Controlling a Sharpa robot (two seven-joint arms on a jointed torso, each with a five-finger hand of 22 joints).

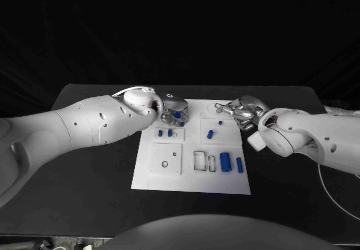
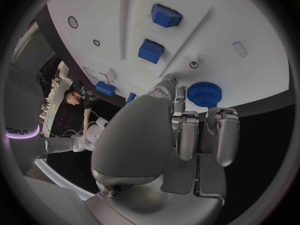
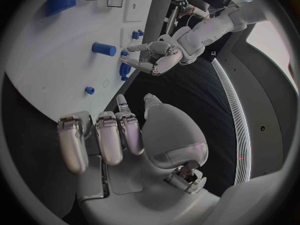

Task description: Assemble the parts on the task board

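Observation:
The white task board lies in the middle of the table. My left hand hovers over its far left corner, where a blue gear lies flat near the board's edge. Fingertips of that hand touch the gear's rim; whether they grip it is hidden. Two blue blocks sit on the board nearer than the gear. My right hand is at the far right corner, its fingers apart and holding nothing. A blue cylinder and a small blue peg stand on the board ahead of it.
Two long blue pieces lie at the board's near right beside rectangular slots. A square plate with round holes takes up the near left. Black table surrounds the board on all sides.

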